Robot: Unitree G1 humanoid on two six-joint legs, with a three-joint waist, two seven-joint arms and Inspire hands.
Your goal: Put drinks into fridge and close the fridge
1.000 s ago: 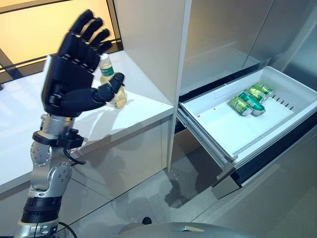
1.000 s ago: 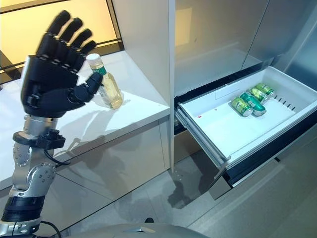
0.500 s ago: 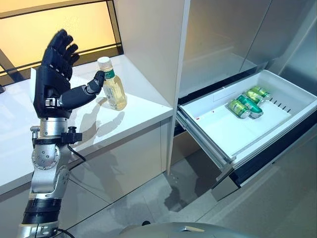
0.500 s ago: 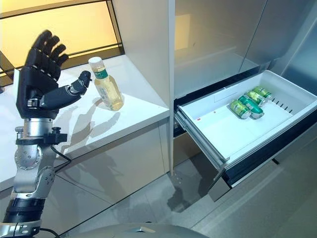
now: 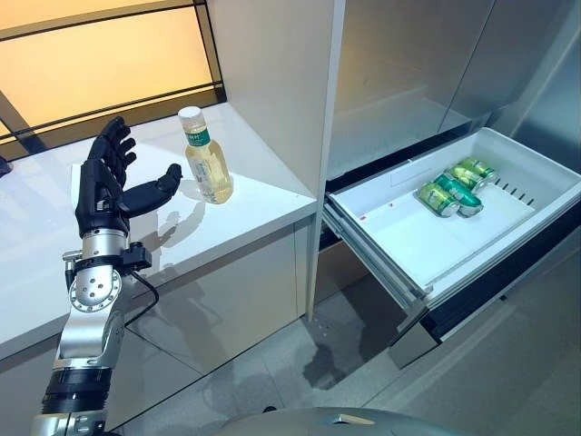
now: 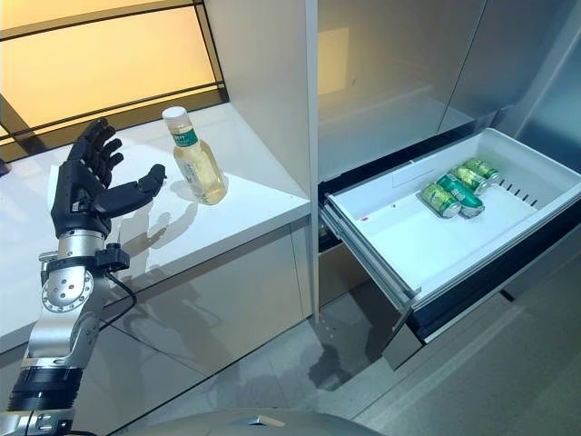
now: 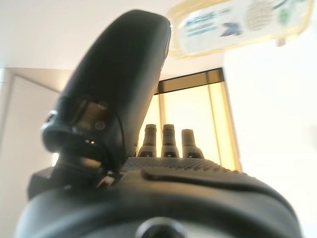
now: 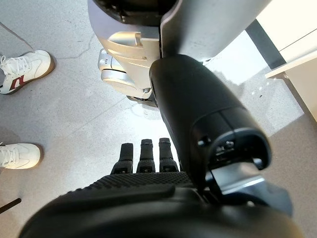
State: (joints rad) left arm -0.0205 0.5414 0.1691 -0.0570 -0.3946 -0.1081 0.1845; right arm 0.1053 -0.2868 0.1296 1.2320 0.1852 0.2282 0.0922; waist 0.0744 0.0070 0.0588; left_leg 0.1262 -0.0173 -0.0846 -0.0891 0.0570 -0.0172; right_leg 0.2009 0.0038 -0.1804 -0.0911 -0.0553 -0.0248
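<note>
A clear bottle (image 5: pixel 205 154) of pale yellow drink with a green label and white cap stands upright on the white counter (image 5: pixel 254 204). My left hand (image 5: pixel 105 182) is open just to its left, fingers up and thumb reaching toward the bottle without touching it; the bottle's label (image 7: pixel 237 25) shows past the thumb in the left wrist view. The white fridge drawer (image 5: pixel 427 245) stands pulled out at the right with green cans (image 5: pixel 457 186) lying at its far end. My right hand (image 8: pixel 148 158) hangs over the floor, fingers straight and holding nothing.
A tall white cabinet panel (image 5: pixel 272 82) rises between the counter and the fridge. The grey fridge door (image 5: pixel 427 54) stands above the drawer. A person's white shoes (image 8: pixel 22 67) rest on the floor near my right hand. An amber-lit window (image 5: pixel 100 54) backs the counter.
My left hand has dropped from in front of the bottle to well above the counter at the bottle's left, still open. The bottle and drawer have not moved.
</note>
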